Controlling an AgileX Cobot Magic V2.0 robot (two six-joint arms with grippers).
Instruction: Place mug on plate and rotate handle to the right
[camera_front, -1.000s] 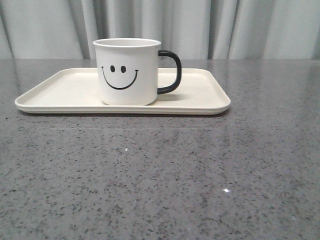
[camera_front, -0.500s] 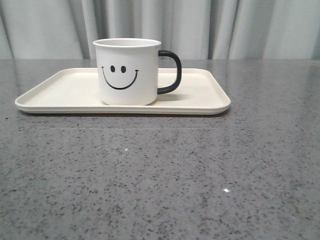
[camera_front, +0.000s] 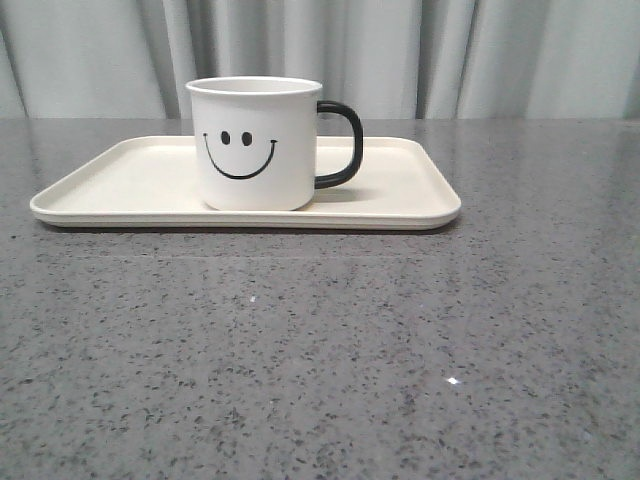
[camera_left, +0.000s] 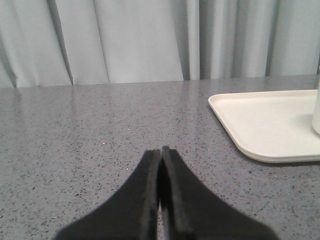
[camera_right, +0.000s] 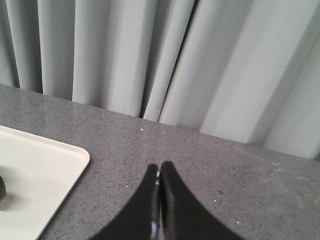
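Mug stands upright on the plate, near the plate's middle; handle points right. Plate sits toward the tabletop's far edge. Left gripper and right gripper: jaws pressed together, holding nothing, both clear of the plate.

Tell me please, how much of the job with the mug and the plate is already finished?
It looks finished. The mug stands upright on the plate, and its handle points to the right in the front view. Nothing is in hand: the left hand and the right hand are both shut, holding nothing, and away from the mug. No step seems to remain.
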